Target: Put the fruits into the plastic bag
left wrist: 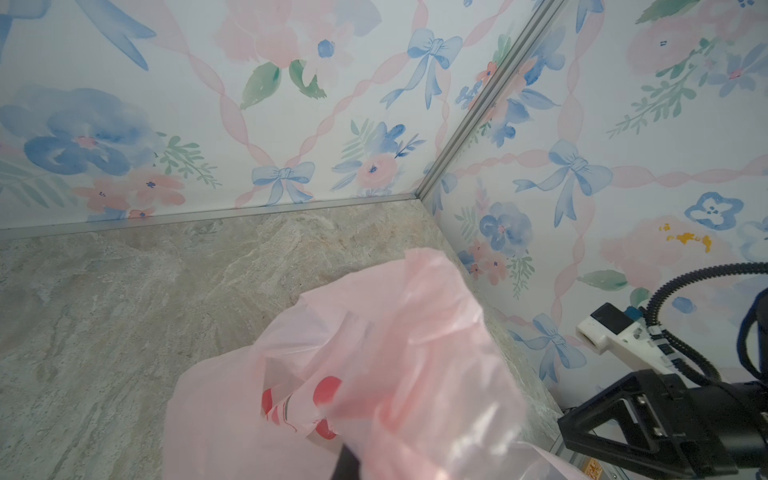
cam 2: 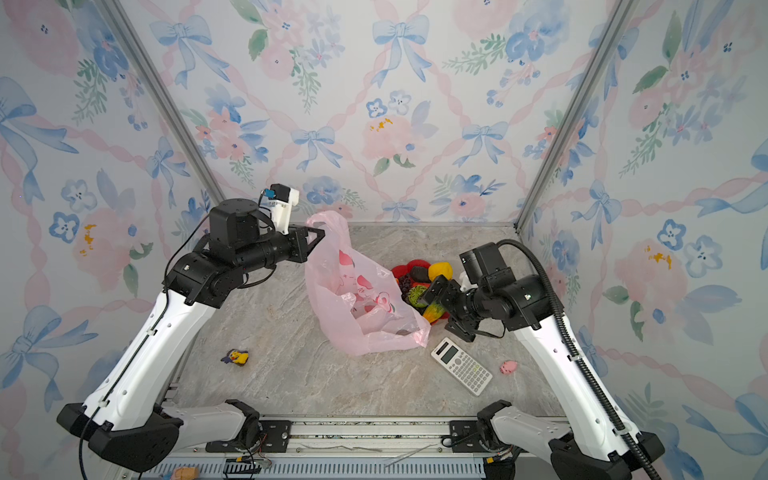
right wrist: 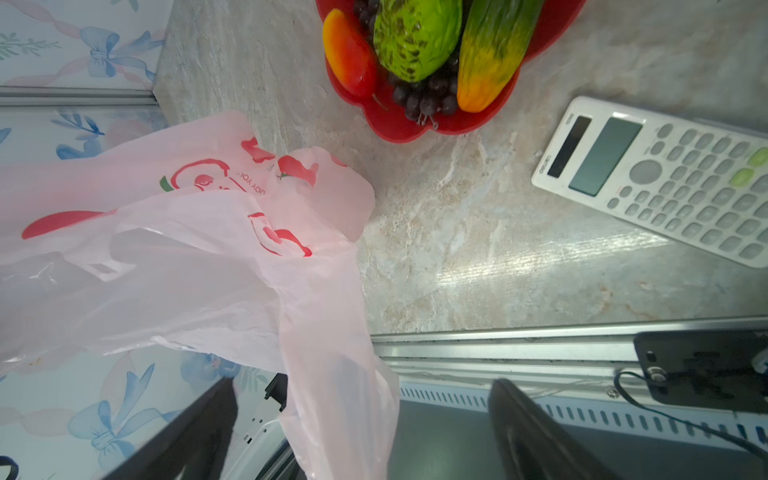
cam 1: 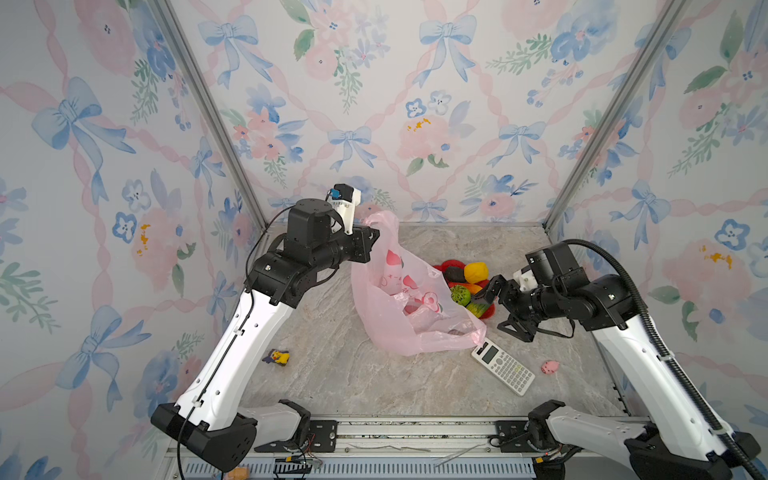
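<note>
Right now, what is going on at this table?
The left gripper is shut on a handle of the plastic bag and holds that side up. The right gripper is open beside the red plate, where the fruits lie. No fruit is gripped yet.

The pink bag stands in the middle and covers the left side of the red plate. A calculator and pink pig lie near right. A toy duck sits near left. The near middle of the table is open.
</note>
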Tool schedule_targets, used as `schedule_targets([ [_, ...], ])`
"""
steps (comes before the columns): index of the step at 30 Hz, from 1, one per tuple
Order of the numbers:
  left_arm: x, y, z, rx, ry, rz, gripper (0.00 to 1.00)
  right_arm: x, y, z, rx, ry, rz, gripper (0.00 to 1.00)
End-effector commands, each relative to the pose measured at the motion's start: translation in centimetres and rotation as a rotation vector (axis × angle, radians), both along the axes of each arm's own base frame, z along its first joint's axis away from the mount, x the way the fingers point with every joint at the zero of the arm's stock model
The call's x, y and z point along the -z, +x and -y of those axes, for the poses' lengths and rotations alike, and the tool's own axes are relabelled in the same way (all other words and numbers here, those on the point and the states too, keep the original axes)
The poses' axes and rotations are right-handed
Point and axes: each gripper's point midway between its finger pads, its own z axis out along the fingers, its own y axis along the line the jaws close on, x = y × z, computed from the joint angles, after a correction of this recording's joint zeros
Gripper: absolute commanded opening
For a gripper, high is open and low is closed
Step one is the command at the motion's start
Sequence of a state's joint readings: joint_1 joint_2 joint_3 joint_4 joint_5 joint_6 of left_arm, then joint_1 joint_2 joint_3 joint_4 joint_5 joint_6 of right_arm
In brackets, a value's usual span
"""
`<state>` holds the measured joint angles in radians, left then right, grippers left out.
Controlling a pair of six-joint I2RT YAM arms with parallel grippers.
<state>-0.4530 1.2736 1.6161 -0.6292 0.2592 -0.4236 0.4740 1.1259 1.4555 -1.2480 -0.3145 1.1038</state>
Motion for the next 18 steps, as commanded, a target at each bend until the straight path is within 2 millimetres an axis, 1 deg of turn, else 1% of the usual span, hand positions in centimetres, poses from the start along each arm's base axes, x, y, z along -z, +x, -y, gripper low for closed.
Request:
schedule_targets([
  [1,-1.4,-0.3,0.1,0.002,-0.021,0.033,0.00,0.0,-0.7,-1.6,0.003,0.075,-0.042,0.96],
  [10,-0.9,-0.7,0.1,-0.001,-0.022,0.028,0.00,0.8,-2.8,-4.5,-0.042,0.120,-0.073,1.00],
  [15,-1.0,-0.8,-0.2,-0.014,-0.020,0.034,0.00,1.4,-4.2,-5.6,-0.053,0.143,-0.105,0.95],
  [18,-0.9,-0.8,-0.4,-0.024,-0.019,0.033,0.00,1.6,-4.6,-5.9,-0.059,0.142,-0.116,0.90],
])
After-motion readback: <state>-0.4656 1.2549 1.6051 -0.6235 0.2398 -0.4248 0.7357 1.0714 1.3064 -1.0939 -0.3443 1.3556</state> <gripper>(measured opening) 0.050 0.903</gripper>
